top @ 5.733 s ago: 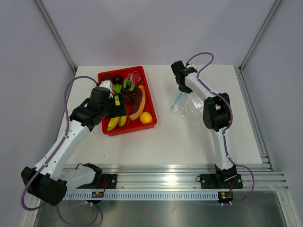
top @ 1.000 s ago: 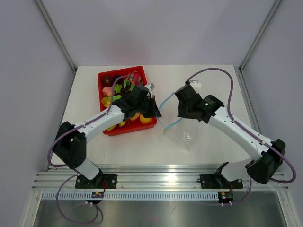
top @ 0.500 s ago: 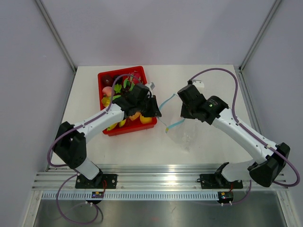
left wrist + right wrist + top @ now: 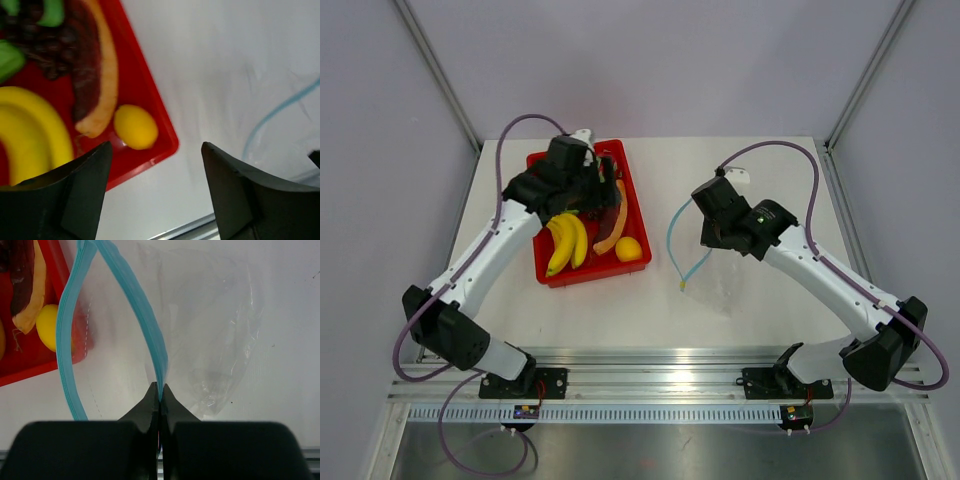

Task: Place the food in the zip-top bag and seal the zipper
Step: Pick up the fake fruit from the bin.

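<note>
Swung away from the bag's mouth, the left arm has gone back over the red tray (image 4: pixel 588 274), and its jaws, shut a second ago, now stand wide apart with nothing between them. Below them the bananas (image 4: pixel 563 243), a yellow citrus (image 4: pixel 629 248) and a papaya slice (image 4: pixel 612 228) lie in the tray. The right jaws are pinched tight on the zipper (image 4: pixel 140 315) of the clear bag (image 4: pixel 725 275). It hangs over the counter (image 4: pixel 620 310) to the right of the tray, its mouth gaping in a loop.
</note>
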Available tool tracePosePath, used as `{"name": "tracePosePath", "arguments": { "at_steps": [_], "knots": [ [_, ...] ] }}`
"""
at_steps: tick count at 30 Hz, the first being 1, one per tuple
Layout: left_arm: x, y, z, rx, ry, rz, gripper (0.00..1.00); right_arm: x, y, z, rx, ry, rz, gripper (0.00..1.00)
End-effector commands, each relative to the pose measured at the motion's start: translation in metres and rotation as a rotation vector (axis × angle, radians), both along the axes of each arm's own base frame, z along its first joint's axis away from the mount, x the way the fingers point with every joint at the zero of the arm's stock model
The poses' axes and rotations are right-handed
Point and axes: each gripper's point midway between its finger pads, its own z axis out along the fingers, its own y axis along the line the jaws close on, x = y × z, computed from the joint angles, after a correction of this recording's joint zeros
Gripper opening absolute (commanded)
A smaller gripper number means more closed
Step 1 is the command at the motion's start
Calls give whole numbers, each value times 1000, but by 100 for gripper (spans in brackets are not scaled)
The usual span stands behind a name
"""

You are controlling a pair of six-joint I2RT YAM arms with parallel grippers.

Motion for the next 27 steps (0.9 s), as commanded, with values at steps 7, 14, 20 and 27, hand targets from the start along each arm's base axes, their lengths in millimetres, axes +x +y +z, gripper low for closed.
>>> {"name": "tracePosePath", "arguments": {
  "at_steps": [7,14,20,27],
  "knots": [
    [38,163,-18,155,43,693,78,6,-3,23,33,-80,-11,0],
    [56,194,-65,238,215,906,74,8,0,24,35,-80,8,0],
    [68,191,-93,225,248,971,73,10,4,23,33,-78,24,0],
    [78,195,-114,263,278,1023,67,9,4,16,17,-61,34,0]
  ]
}}
